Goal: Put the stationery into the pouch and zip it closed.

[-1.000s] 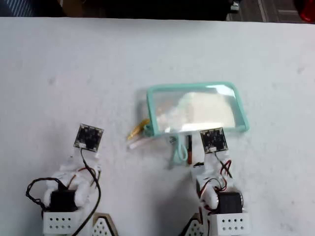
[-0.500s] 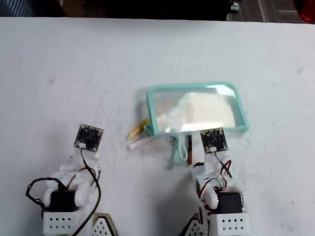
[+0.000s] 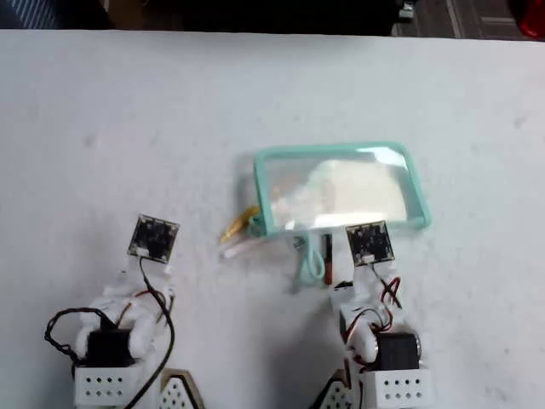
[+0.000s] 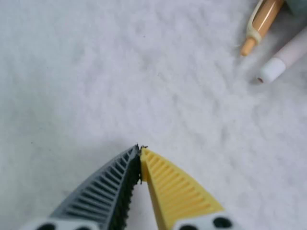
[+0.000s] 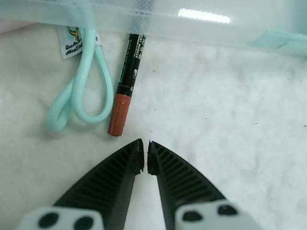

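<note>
A clear pouch (image 3: 341, 189) with a mint-green rim lies at the table's middle, its green cord loop (image 3: 308, 260) trailing toward the arms. A marker with a red-brown cap (image 5: 123, 92) pokes out from under the pouch edge (image 5: 144, 19) beside the loop (image 5: 81, 91). A tan pen (image 4: 261, 24) and a white pen (image 4: 287, 56) stick out at the pouch's left corner (image 3: 238, 234). My left gripper (image 4: 140, 152) is shut and holds nothing, over bare table short of the two pens. My right gripper (image 5: 145, 149) is shut just short of the marker's cap.
The white table (image 3: 128, 128) is bare to the left and far side of the pouch. Both arm bases (image 3: 111, 349) sit at the near edge, the right one (image 3: 383, 349) just below the pouch.
</note>
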